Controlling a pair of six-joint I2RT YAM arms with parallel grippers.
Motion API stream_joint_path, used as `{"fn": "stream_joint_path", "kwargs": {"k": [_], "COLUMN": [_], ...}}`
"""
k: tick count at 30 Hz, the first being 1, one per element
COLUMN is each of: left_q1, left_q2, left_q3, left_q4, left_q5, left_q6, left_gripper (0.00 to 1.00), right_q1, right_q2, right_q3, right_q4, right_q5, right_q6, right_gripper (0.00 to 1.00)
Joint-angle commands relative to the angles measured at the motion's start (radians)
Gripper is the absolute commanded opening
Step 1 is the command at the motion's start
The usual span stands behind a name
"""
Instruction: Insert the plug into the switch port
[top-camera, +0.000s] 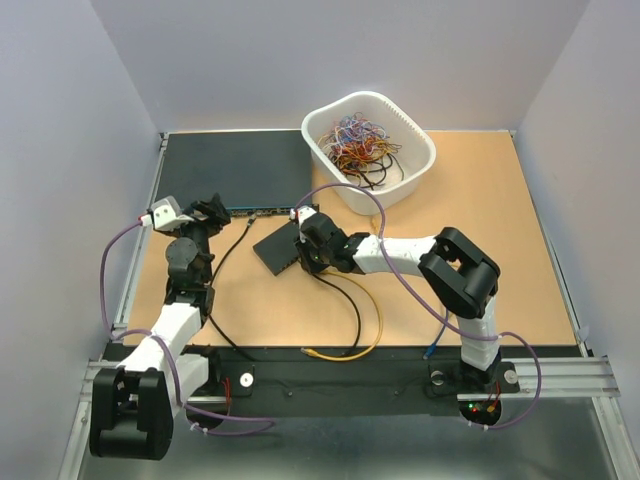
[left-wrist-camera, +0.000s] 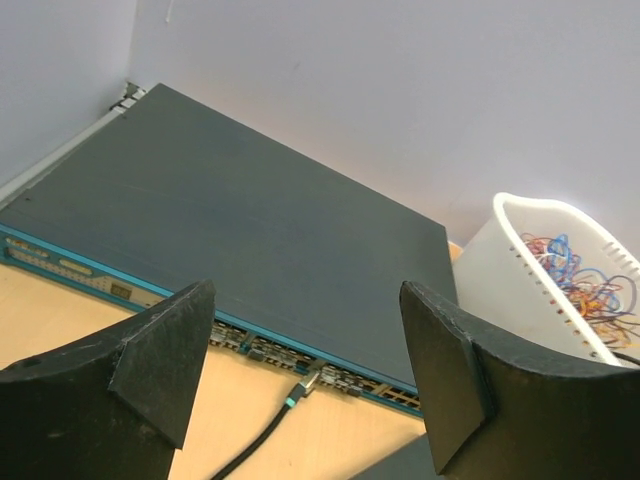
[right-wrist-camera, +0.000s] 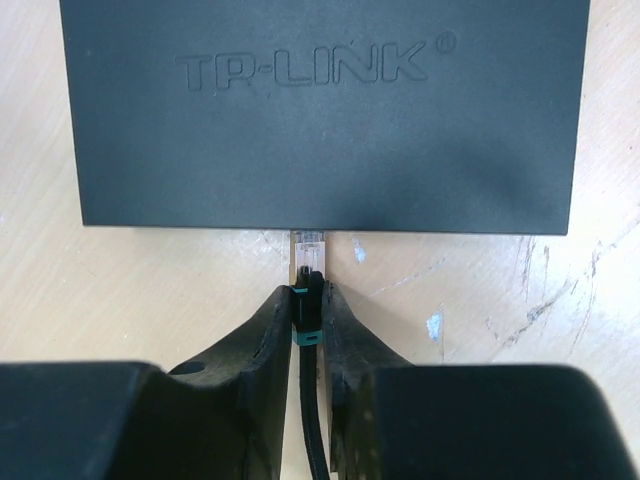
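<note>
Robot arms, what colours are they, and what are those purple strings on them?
The left arm and right arm are white tubes joined by chunky black joints. The purple strings are cables looping along each arm. The left tool and right tool each have two black wedge-shaped fingers.

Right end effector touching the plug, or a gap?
Touching. The right wrist view shows the right end effector with both fingers pressed against the sides of the plug boot, no gap on either side.
</note>
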Motion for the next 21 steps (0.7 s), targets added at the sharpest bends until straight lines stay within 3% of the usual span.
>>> {"fn": "stream_joint_path", "kwargs": {"k": [1,3,6,10,16,21], "left_q1": [0.003,0.002,0.002,-0.017,-0.196,-0.377], "left_q2": [-0.063,-0.077,-0.074,-0.057,-0.053,-0.076], "left_q3": [0.049,0.066,0.121,0.19,0.275,0.194], "left_q4": [-0.041,-0.072,-0.193,-0.29,-0.521,-0.503], "left_q5": [0.055,0.067,0.098,0.227,0.285,0.283], "left_q6": [-0.05,-0.087,-0.278,-0.389,-0.466,-0.576], "left_gripper": [0.83,0.81,0.74,0.65,0.56,0.56], "right_q1": [0.022,0.028,0.036,0.042,0.053,0.117], "right_q2": [-0.076,-0.111,-0.188,-0.308,-0.493,-0.555], "right_q3": [-0.002,-0.021,-0.06,-0.117,-0.221,-0.249], "right_q4": [0.001,0.001,0.012,0.035,0.113,0.122], "right_q5": [0.002,0.005,0.023,0.046,0.098,0.201], "right_q6": [-0.014,-0.013,-0.007,0.0,0.004,-0.029], "right_gripper": [0.0,0.0,0.0,0.0,0.0,0.0]}}
